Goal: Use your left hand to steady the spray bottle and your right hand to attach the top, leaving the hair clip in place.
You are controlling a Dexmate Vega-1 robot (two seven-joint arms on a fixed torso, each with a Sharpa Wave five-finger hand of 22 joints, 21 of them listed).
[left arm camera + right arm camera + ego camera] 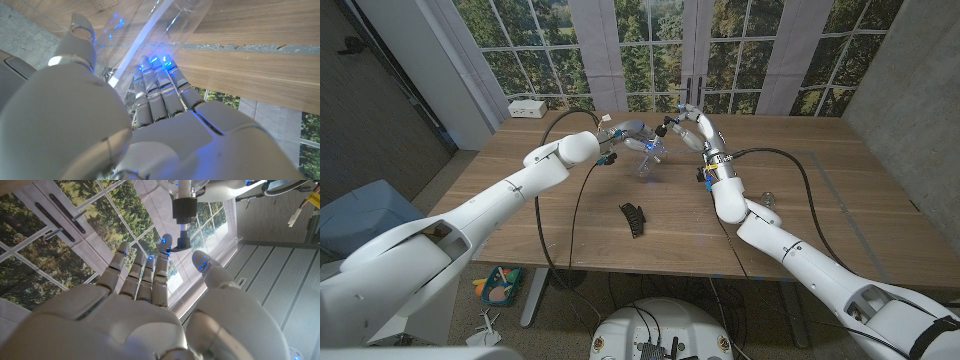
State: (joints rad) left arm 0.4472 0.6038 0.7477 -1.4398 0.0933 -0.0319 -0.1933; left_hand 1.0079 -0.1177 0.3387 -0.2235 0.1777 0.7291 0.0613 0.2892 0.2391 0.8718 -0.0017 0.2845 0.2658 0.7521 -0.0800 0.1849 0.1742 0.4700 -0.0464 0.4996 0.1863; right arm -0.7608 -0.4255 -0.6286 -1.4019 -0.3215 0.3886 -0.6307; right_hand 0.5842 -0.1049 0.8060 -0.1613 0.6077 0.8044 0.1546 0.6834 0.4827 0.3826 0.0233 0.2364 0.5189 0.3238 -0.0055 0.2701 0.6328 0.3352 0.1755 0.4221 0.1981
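Note:
In the head view the clear spray bottle [651,157] hangs tilted over the far middle of the wooden table [820,190], its base low. My left hand [623,131] grips its upper part. The left wrist view shows the fingers of my left hand [165,100] wrapped around the clear bottle [150,25]. My right hand [688,124] is just to the right of the bottle's neck and is closing on the black spray top [667,127]. In the right wrist view the black top [183,207] sits at the fingertips of my right hand [150,295]. The black hair clip [634,218] lies on the table nearer me.
A white box [527,108] sits at the table's far left corner. A small clear object [770,200] lies beside my right forearm. Black cables trail from both arms across the table. Windows stand behind the far edge.

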